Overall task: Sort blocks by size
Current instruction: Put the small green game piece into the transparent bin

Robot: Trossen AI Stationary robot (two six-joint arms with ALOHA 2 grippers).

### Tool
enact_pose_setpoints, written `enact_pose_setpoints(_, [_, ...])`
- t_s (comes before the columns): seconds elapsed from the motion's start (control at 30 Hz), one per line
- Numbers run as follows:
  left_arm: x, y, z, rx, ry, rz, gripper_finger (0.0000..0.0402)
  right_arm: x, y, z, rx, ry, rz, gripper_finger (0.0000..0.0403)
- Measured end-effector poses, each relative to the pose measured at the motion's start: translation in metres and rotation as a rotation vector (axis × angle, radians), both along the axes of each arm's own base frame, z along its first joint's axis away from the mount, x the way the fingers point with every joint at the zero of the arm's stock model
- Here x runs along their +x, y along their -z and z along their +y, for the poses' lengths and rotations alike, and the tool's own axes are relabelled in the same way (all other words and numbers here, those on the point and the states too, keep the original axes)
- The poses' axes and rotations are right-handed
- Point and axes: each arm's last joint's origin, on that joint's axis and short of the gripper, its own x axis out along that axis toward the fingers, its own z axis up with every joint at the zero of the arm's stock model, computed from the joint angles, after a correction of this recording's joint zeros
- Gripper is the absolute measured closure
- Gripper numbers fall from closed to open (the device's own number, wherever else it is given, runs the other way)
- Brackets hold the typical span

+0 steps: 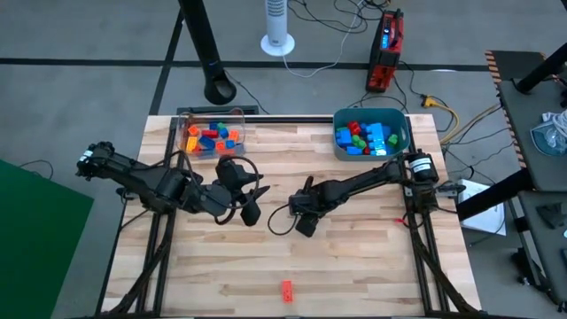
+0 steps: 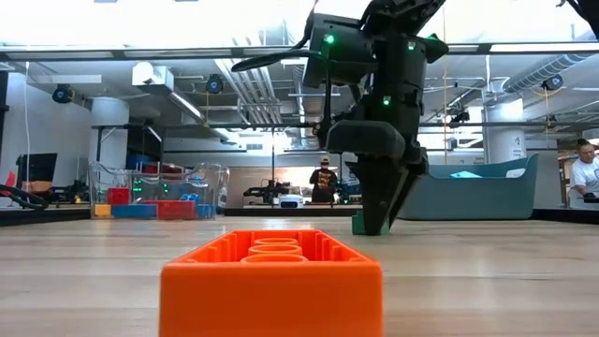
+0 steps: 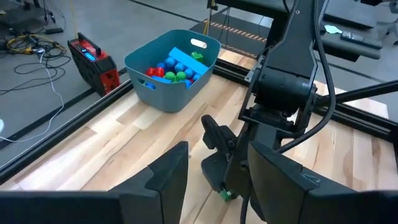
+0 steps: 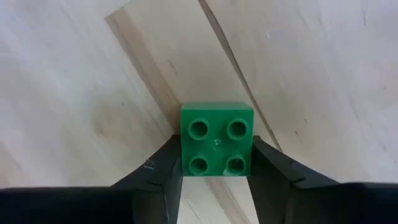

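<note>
Gripping a small green block (image 4: pixel 217 139), the right gripper (image 4: pixel 217 163) stands near the middle of the counter (image 1: pixel 354 266), its two fingers pressed against opposite sides of the four-stud square. In the low view the fingers point straight down and the green block's base sits at or just above the wood, so I cannot tell whether it has left the surface.

What the coming move depends on is where this block lies relative to the two containers at the far edge. The teal tub (image 1: pixel 400 142) stands on the right arm's own side, near its base, and holds chunky blue, red and green pieces. The clear plastic box (image 1: pixel 236 118) stands on the left arm's side and holds smaller orange, red, blue and yellow pieces. The held block is square, so it has no long axis to align. Which container suits its size is a judgement the pictures leave unclear.

The left gripper (image 1: pixel 251 211) waits just beside the right one, its fingers apart and empty.

One orange block (image 2: pixel 271 281) lies alone at the near edge of the counter, well apart from both grippers and roughly midway between the arms.
</note>
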Motion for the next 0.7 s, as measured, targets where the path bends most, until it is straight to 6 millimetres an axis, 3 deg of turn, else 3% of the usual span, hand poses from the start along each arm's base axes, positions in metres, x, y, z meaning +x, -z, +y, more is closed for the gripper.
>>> enact_pose_setpoints(0.17, [0.000, 0.000, 0.000, 0.010, 0.004, 0.005, 0.0248, -0.004, -0.031, -0.002, 0.006, -0.009, -0.093, 0.0270])
enact_pose_setpoints(0.3, [0.001, -0.001, 0.000, 0.041, 0.022, 0.011, 0.0248, -0.011, -0.080, -0.001, 0.073, 0.002, -0.284, 0.0270])
enact_pose_setpoints(0.43, [0.004, -0.007, -0.003, 0.103, 0.069, -0.022, 0.0248, -0.022, -0.146, -0.001, 0.146, -0.035, -0.625, 0.0270])
enact_pose_setpoints(0.53, [0.004, -0.025, -0.012, 0.189, 0.196, -0.065, 0.0248, -0.037, -0.187, -0.001, 0.192, -0.098, -0.881, 0.0270])
enact_pose_setpoints(0.7, [-0.003, -0.064, -0.030, 0.395, 0.289, -0.102, 0.0248, -0.067, -0.223, -0.001, 0.281, -0.188, -1.214, 0.0270])
